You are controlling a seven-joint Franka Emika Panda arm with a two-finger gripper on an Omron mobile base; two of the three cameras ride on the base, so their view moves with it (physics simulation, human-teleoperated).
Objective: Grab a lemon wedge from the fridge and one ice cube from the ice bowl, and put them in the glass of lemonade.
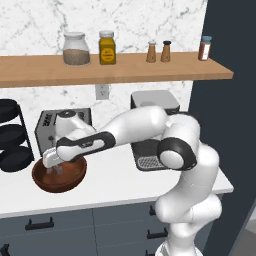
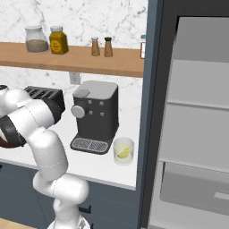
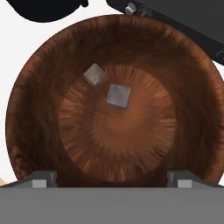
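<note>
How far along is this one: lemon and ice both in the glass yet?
Lemon looks done: a yellow lemon wedge sits in the glass of lemonade. Ice is not yet in hand: the open hand hovers over the ice bowl, both ice cubes ungrasped. Left: grab one, drop it in.

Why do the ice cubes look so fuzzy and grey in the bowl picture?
Hand view: the two ice cubes are see-through, so the brown ice bowl shows through them and their edges look soft. Left base view: the open claw hangs over the bowl, partly hiding them.
</note>
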